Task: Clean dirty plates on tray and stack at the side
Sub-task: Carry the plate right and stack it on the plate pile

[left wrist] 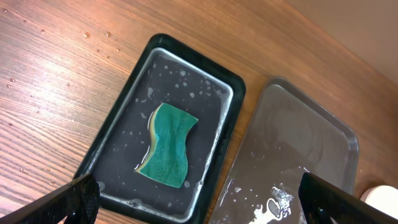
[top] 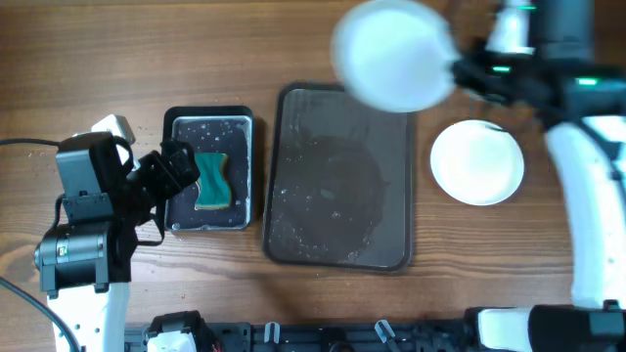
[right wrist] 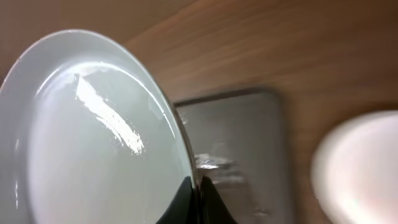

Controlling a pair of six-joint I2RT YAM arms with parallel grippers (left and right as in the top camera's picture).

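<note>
My right gripper (top: 460,70) is shut on the rim of a white plate (top: 391,51), held in the air over the far right corner of the dark brown tray (top: 333,166). In the right wrist view the fingers (right wrist: 198,186) pinch the edge of this plate (right wrist: 93,137), whose glossy face looks clean, with the wet tray (right wrist: 242,143) below. A second white plate (top: 477,162) lies on the table right of the tray and shows blurred in the right wrist view. My left gripper (top: 176,181) hangs open and holds nothing.
A small black tray (top: 245,122) with a wet basin holds a teal sponge (top: 212,181) left of the brown tray. The left wrist view shows the sponge (left wrist: 168,144), black tray rim (left wrist: 233,87) and wet brown tray (left wrist: 298,143). Arm bases line the near edge.
</note>
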